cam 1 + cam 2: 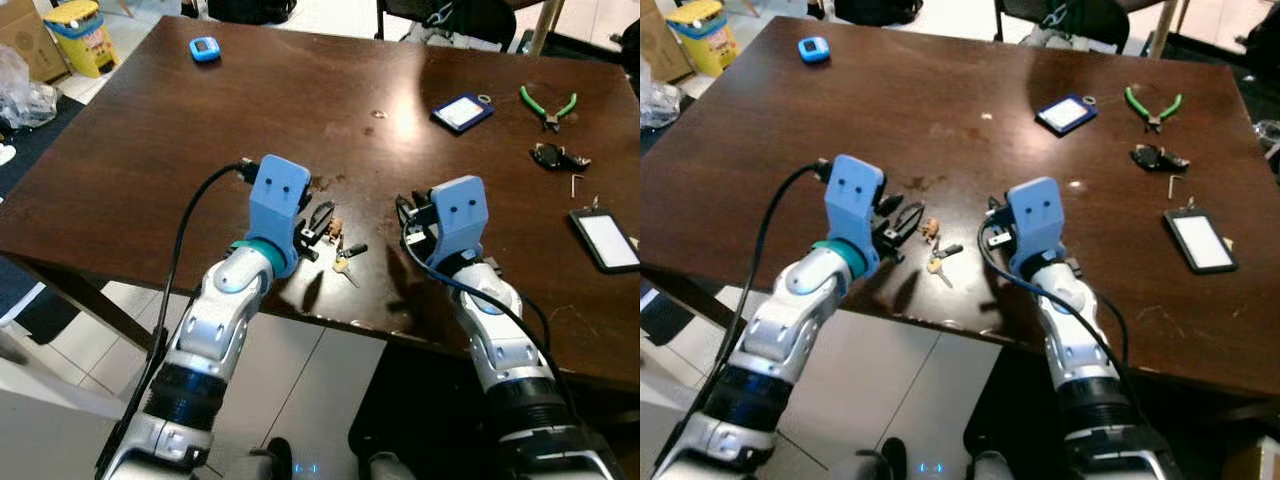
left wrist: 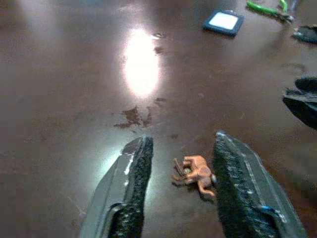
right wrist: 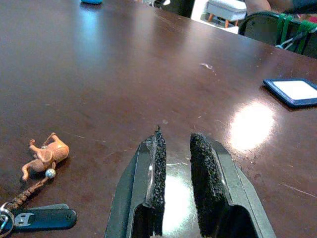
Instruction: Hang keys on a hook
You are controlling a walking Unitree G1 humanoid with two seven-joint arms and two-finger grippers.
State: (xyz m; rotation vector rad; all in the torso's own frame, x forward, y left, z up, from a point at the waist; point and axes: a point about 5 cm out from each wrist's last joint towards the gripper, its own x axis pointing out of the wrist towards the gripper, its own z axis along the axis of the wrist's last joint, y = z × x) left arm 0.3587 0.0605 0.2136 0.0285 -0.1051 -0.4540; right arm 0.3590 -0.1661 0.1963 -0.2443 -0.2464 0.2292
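Keys point(image 1: 343, 256) lie on the dark wood table point(image 1: 150, 150) near its front edge, w/ a small orange animal charm point(image 2: 195, 171) attached & a black key fob point(image 3: 43, 218). Left gripper point(image 2: 181, 186) sits low over the table, fingers wide apart, charm lying below the fingertips point(image 2: 133, 178), not touching. Right gripper point(image 3: 176, 168) at approx 3 o'clock of the keys, fingers narrow w/ a small gap, holding nothing. Far side of the table: blue card holder point(image 1: 462, 111) at 1 o'clock of the keys, green pliers point(image 1: 547, 106) further right, small blue gadget point(image 1: 204, 48) at 11 o'clock. White card in a black frame point(image 1: 606, 240) at 3 o'clock near the table's right edge.
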